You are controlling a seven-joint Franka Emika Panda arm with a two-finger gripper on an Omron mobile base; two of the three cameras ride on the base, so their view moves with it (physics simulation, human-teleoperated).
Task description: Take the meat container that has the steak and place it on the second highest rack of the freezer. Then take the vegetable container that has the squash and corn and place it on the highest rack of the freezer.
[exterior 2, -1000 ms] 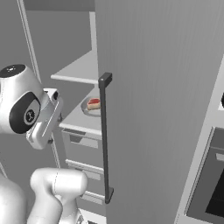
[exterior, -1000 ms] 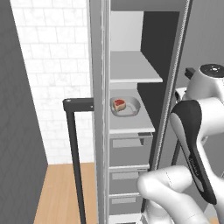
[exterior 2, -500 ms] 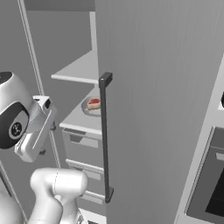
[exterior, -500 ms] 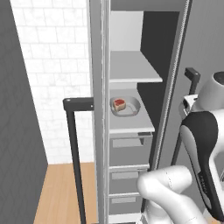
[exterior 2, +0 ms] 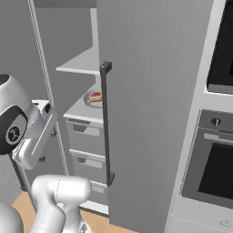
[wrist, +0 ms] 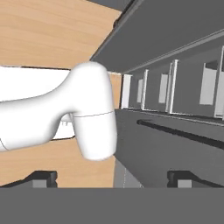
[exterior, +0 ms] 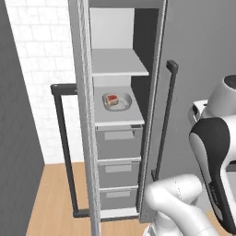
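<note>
One steak (exterior: 111,98) | two white racks | three grey drawers

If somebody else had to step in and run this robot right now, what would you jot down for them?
Gripper: open, holding nothing, pulled back from the freezer.
Steak lies in its container on the second highest rack, so that step looks done.
Highest rack is bare.
Left: fetch the squash and corn container and set it on the highest rack.
</note>
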